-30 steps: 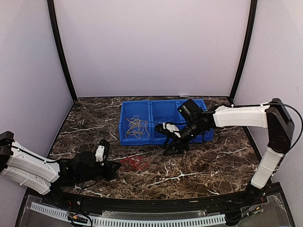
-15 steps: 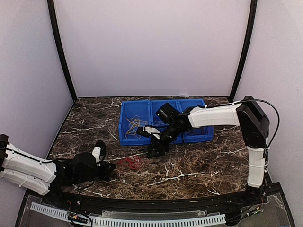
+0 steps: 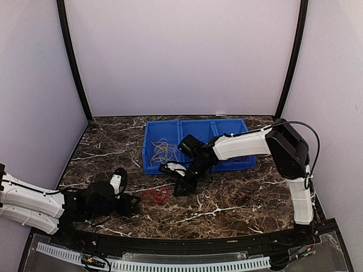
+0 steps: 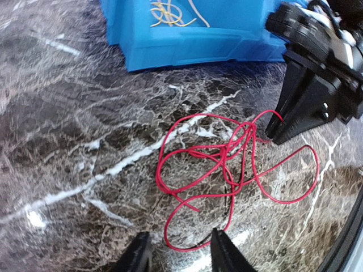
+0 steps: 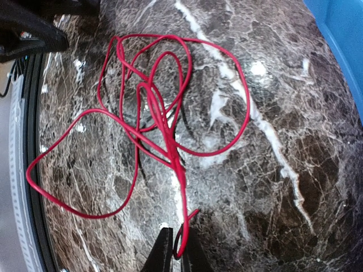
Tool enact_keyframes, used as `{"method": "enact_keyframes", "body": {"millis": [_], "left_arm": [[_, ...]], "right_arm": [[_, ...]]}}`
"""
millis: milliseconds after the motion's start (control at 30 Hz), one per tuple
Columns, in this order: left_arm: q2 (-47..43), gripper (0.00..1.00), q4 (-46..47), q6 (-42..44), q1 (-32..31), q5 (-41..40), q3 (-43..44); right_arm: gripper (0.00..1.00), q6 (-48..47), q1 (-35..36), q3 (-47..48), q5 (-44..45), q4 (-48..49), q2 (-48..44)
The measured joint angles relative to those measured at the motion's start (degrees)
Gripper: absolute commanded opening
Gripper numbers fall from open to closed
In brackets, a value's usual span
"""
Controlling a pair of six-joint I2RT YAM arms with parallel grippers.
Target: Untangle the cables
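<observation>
A tangled red cable lies in loose loops on the marble table, in front of the blue bin. It fills the left wrist view and the right wrist view. My right gripper is at the cable's right end, its jaws nearly closed on a small loop of the cable. My left gripper is open and low on the table at the cable's left side; its fingertips straddle the nearest loop without holding it.
The blue bin has three compartments; a bundle of yellowish cables lies in the left one and also shows in the left wrist view. The black frame rail runs along the table's near edge. The right gripper's black body shows in the left wrist view.
My right arm has swung left from the bin's front down to the red cable and closed on its end. The left gripper has stayed beside the cable.
</observation>
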Motion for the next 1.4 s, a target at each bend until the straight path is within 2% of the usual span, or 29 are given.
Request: {"method": "enact_keyframes", "body": {"millis": [133,333,467,633,800,933,1067,1233,1300,1400], "left_arm": [[-3.6,0.45,-4.3,4.4,-0.5,0.9,2.9],[-6.9,0.48,-4.0,11.6,-4.3,2.2,5.2],[-1.7,0.48,-1.9,16.0,-5.5,4.8,7.6],[10.0,0.48,-0.5,19.7,-6.6,7.1,12.7],[17.2,0.36,-0.1,21.6,-6.9,6.6,15.8],[17.7,0.42,-0.1,22.2,-6.9,4.7,16.4],[13.6,0.47,-1.6,22.2,-6.9,4.5,15.9],[-4.2,0.48,-4.0,19.3,-6.7,2.0,10.6],[-10.6,0.47,-5.7,16.2,-5.2,0.3,8.0],[-15.0,0.44,-8.1,10.7,-0.9,-0.5,4.7]], "right_arm": [[0.00,0.9,0.0,0.2,-0.6,0.4,0.0],[0.00,0.9,0.0,0.2,-1.0,0.5,0.0],[0.00,0.9,0.0,0.2,-1.2,0.6,0.0],[0.00,0.9,0.0,0.1,-1.6,0.6,0.0],[0.00,0.9,0.0,0.0,-2.0,0.6,0.0],[0.00,0.7,0.0,-0.3,-2.2,0.6,0.0],[0.00,0.6,0.0,-0.4,-2.3,0.6,0.0],[0.00,0.3,0.0,-0.5,-2.3,0.5,0.0],[0.00,-0.1,0.0,-0.5,-1.7,0.3,-0.1],[0.00,-1.3,0.0,-0.5,0.6,-0.4,-1.6]]}}
